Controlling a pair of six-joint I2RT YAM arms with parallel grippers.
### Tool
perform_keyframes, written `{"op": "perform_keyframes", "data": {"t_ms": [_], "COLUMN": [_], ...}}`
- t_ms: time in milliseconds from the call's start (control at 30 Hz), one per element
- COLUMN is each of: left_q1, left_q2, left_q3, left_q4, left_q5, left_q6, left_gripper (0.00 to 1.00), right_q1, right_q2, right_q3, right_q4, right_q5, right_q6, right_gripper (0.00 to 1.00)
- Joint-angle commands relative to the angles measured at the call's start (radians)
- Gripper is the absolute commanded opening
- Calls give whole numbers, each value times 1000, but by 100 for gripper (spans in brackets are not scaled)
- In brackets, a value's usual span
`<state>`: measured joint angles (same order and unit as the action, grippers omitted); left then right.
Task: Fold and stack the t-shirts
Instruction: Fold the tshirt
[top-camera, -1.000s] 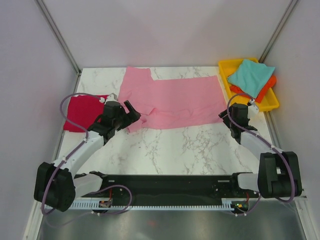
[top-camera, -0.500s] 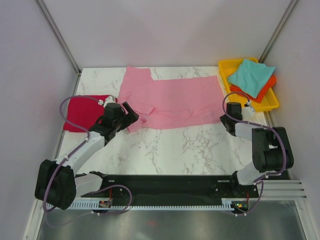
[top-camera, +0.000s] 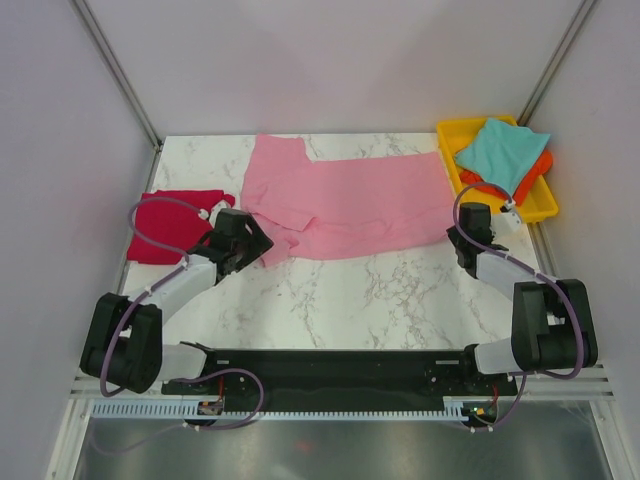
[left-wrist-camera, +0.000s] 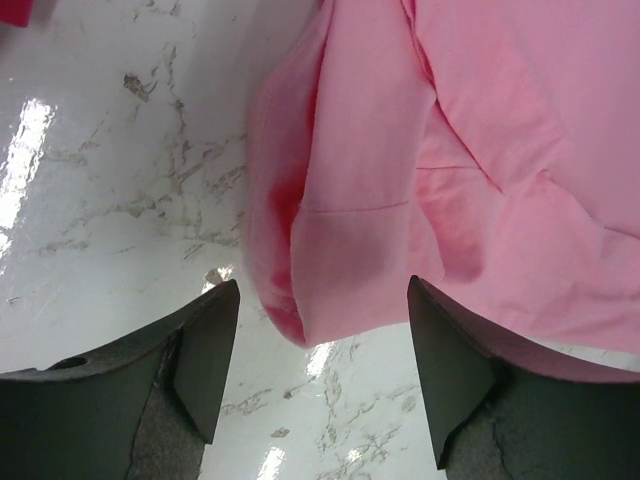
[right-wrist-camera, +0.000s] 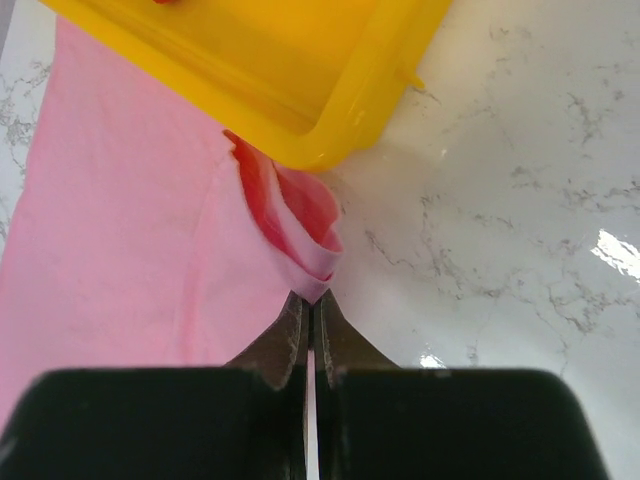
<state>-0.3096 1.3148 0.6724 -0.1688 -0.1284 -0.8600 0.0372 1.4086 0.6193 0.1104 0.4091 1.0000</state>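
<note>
Pink t-shirt (top-camera: 350, 205) looks limp and light. Right gripper (right-wrist-camera: 311, 310) pinches its corner beside yellow tray (right-wrist-camera: 300, 90). Left gripper (left-wrist-camera: 320, 300) is spread astride the corner farthest from the tray; we'd grab there.

Left arm (top-camera: 172, 284) angles toward the frame's centre-left, pincer (left-wrist-camera: 320, 292) jaws spread wide. Right arm (top-camera: 503, 271) reaches up at right, pincer (right-wrist-camera: 312, 302) clamped on pink t-shirt (right-wrist-camera: 130, 230).

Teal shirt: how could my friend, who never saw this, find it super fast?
Find the white marble table, then the yellow tray at its far right corner. The teal shirt lies on top in that tray, over an orange shirt. It is the only blue-green cloth: the pink shirt lies spread out and the red shirt sits folded at the left.
</note>
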Motion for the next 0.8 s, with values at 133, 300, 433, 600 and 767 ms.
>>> {"op": "perform_keyframes", "data": {"t_ms": [133,300,433,600,767], "left_q1": [3,1,1,0,-3], "left_q2": [-90,-109,-43,23,14], "left_q3": [-71,-103,-80,-50,-51], "left_q4": [22,45,80,106,133], "left_q5": [-27,2,50,104,92], "left_q6": [-31,36,71,119,142], "left_gripper": [66,59,43,41,42], "right_q1": [-2,0,-2,-2,0], "right_q2": [-5,6,16,24,38], "right_q3": [-9,-3,3,8,14], "right_q4": [-11,-12,-12,-11,-12], "right_q5": [22,13,0,-9,-21], "right_q6": [8,6,3,0,-4], "right_gripper": [0,0,0,0,0]}}
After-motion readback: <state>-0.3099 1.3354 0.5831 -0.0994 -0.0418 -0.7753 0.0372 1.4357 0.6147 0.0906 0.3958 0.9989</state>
